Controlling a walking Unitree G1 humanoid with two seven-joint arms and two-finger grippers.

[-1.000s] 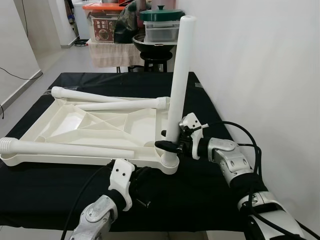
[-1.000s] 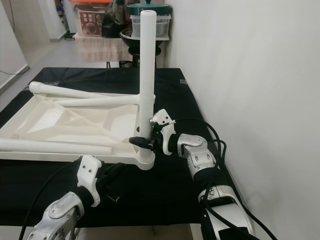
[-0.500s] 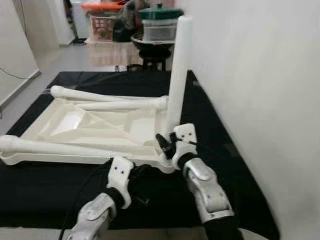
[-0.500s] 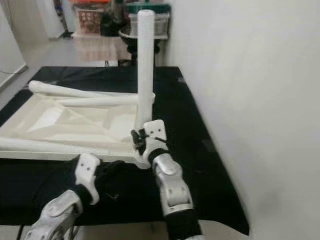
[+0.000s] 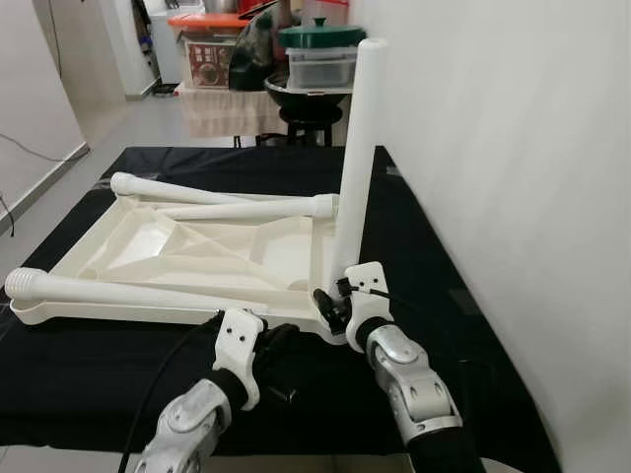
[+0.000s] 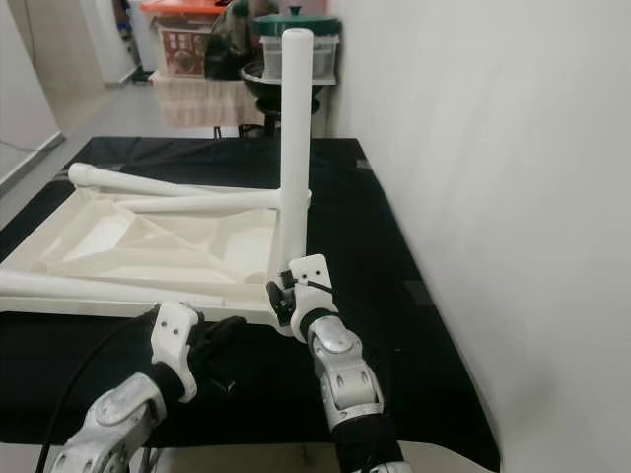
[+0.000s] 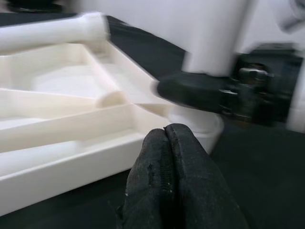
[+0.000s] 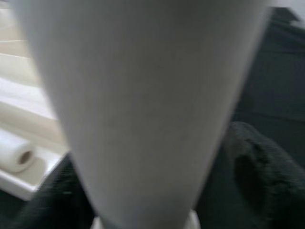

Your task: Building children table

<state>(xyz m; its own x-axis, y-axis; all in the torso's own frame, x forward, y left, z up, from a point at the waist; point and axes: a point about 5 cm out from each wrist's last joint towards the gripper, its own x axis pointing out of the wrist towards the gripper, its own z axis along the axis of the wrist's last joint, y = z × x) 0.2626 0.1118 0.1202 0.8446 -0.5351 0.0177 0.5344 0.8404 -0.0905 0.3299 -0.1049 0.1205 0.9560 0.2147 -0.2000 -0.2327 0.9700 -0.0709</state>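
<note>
Right gripper (image 5: 333, 307) swung round in the last second from the wall side of the upright leg (image 5: 353, 158) to its near side, still low at the base where the leg stood in the corner socket of the upturned tabletop (image 5: 212, 254). Fingers spread to either side of the leg in the right wrist view, close against it; whether clamped tight could not be told. Leg remained vertical throughout, so probably seated, with the new grip suggesting another turn to tighten it. Left gripper (image 7: 167, 157) stayed at the near edge of the black worktop (image 5: 414, 256), fingers pressed together on nothing, just short of the tabletop's rim. Three more legs lay loose across the tabletop: one (image 5: 128, 292) along the near edge, two (image 5: 237, 209) towards the far edge. Most of the assembly judged still to do.
</note>
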